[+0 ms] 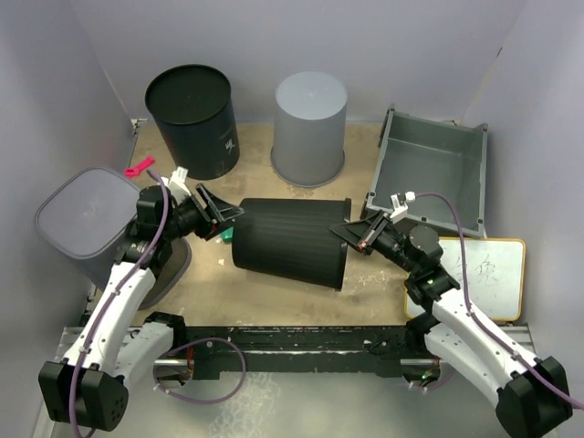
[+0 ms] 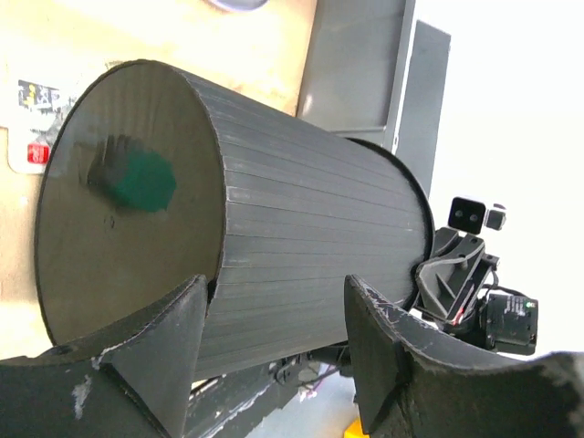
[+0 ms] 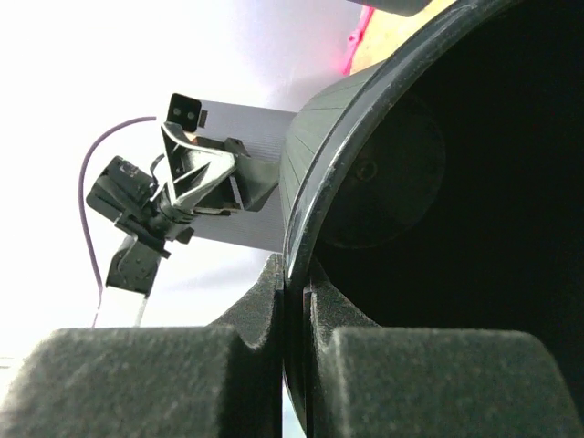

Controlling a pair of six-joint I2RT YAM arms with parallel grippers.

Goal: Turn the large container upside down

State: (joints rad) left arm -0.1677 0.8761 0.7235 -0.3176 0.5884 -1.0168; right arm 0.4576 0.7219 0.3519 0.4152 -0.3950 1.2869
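Observation:
The large container (image 1: 292,242) is a black ribbed bin lying on its side at the table's middle, base to the left and mouth to the right. My right gripper (image 1: 352,234) is shut on its rim (image 3: 306,219), one finger inside the mouth and one outside. My left gripper (image 1: 222,217) is open at the base end. In the left wrist view the left gripper (image 2: 274,290) has one finger in front of the flat base (image 2: 128,210) and the other beside the ribbed wall. I cannot tell whether they touch it.
A black round bin (image 1: 193,119) and an upturned grey bin (image 1: 310,128) stand at the back. A grey tray (image 1: 433,169) is at back right, a whiteboard (image 1: 484,274) at right, a lavender square tub (image 1: 87,219) at left. A small green thing (image 1: 222,236) lies by the base.

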